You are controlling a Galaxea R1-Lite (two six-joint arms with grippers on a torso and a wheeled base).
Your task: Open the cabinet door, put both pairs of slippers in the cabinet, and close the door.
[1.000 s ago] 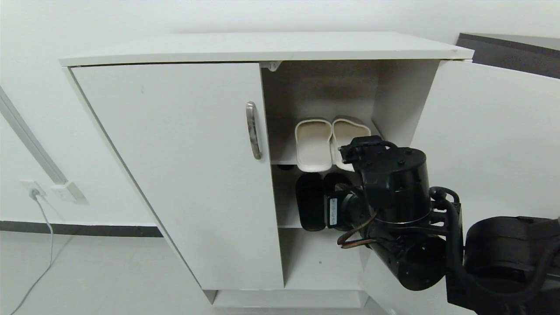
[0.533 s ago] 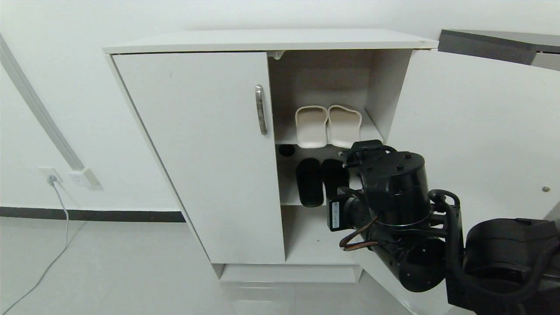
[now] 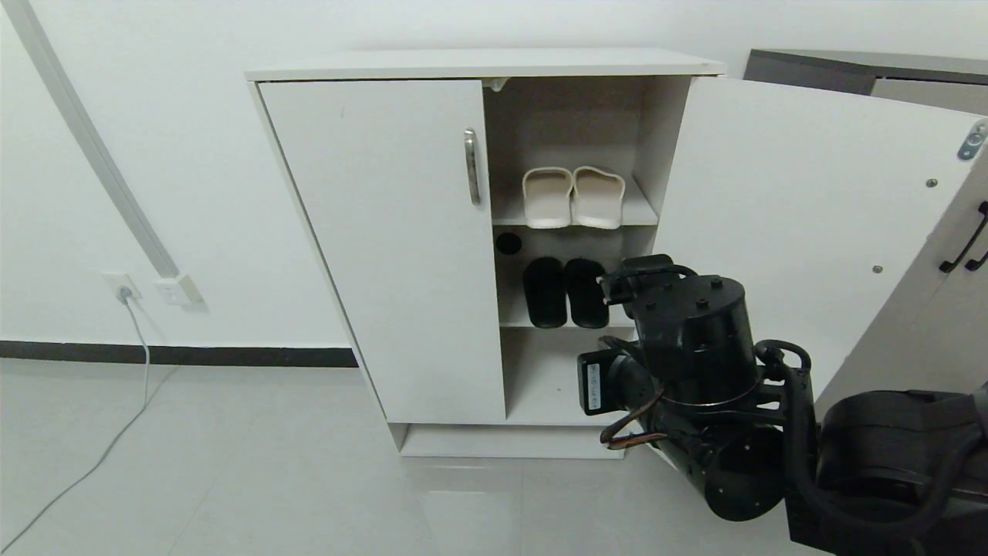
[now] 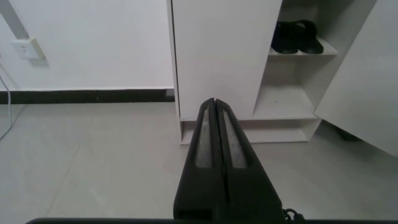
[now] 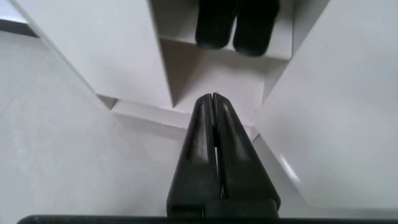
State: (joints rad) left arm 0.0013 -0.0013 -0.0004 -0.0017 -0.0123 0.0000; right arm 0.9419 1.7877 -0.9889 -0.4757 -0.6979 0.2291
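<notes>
- Two pairs of slippers sat inside the cabinet (image 3: 486,63), both in its right-hand half.
- The cream slippers (image 3: 573,198) lay side by side on the cabinet's upper shelf.
- The black slippers (image 3: 565,293) lay side by side on the shelf just below, with the bottom shelf beneath them.
- The cabinet's right door (image 3: 795,224) stood swung wide open.
- The cabinet's left door (image 3: 386,247) was closed, with a metal handle (image 3: 472,177) upright along its inner edge.
- The right gripper (image 5: 213,99) hung low in front of the cabinet's open half and pointed toward the bottom shelf. Its jaws were pressed together and held nothing.
- The left gripper (image 4: 213,104) hovered over the floor in front of the cabinet, apart from it, and pointed at the foot of the closed door. Its jaws were likewise pressed together with nothing between them.
- The right arm (image 3: 687,347) sat before the cabinet's lower right and covered part of the open door's lower edge.
- A wall socket (image 3: 123,287) with a grey cable (image 3: 116,440) sat on the wall to the left of the cabinet, well apart from it.
</notes>
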